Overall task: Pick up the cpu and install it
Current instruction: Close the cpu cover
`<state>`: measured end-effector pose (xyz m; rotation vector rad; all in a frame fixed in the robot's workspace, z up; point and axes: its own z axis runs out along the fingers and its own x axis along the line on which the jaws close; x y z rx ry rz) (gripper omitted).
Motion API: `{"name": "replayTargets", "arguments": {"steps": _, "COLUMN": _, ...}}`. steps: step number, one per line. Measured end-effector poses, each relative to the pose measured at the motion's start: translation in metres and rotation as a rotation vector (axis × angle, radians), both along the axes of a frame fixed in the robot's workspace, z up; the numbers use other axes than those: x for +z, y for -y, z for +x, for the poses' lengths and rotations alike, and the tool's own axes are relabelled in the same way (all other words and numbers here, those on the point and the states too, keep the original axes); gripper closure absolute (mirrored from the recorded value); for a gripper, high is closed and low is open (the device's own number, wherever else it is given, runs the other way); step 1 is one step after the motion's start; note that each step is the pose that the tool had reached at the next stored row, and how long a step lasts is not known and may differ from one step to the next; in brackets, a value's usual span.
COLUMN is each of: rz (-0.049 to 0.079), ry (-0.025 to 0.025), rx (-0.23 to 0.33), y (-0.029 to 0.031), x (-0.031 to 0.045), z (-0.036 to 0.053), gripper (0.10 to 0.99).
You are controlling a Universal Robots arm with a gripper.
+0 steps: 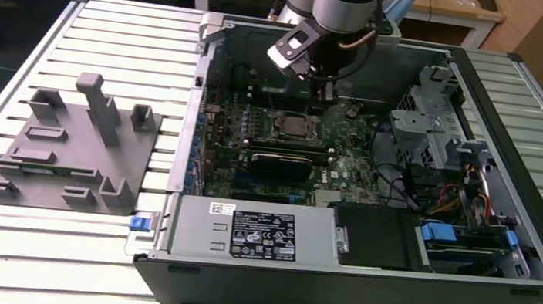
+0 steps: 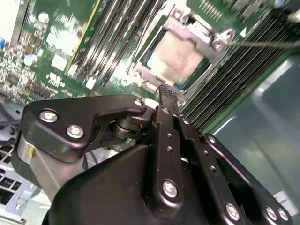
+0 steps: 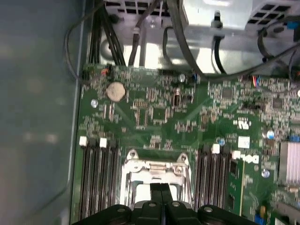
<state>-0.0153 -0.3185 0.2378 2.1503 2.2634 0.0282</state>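
**A:** Where is the tool now?

**B:** The black two-finger tool (image 2: 166, 91) hangs just above the board. In both wrist views its fingers are pressed together, with nothing between them.

**A:** And the cpu?

**B:** The small flat square cpu with the pale metal top (image 2: 172, 58) lies inside the dark square socket with the silver metal frame (image 3: 154, 166), just beyond the fingertips. In the exterior view the socket is at about 7 o'clock from the tool. I cannot tell if the frame is locked down on the chip.

**A:** What could go wrong, in your opinion?

**B:** I think the main danger is height. The tips are near the chip, so a small drop or a sideways slide could scratch the top, push the chip crooked in its seat, or catch the frame edge. If the chip is not flat, pressure could bend the contacts under it.

**A:** Anything more around it?

**B:** The long black memory slots (image 3: 96, 178) stand on both sides of the socket on the green circuit board (image 3: 140, 131), so a wide swing could hit them. The walls of the open black computer case (image 1: 358, 291) leave little room for the arm. The grey plastic fixture with upright blocks (image 1: 76, 143) is at 9 o'clock from the case on the slatted metal counter (image 1: 30, 262). It is well apart, so I see no risk there.
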Motion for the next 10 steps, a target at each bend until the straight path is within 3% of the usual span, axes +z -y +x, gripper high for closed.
{"name": "replayTargets", "arguments": {"steps": 4, "rz": 0.000, "ry": -0.0001, "rx": 0.000, "y": 0.0027, "x": -0.0009, "z": -0.0062, "gripper": 0.980}}
{"name": "replayTargets", "arguments": {"steps": 10, "rz": 0.000, "ry": -0.0001, "rx": 0.000, "y": 0.0037, "x": -0.0016, "z": -0.0074, "gripper": 0.980}}
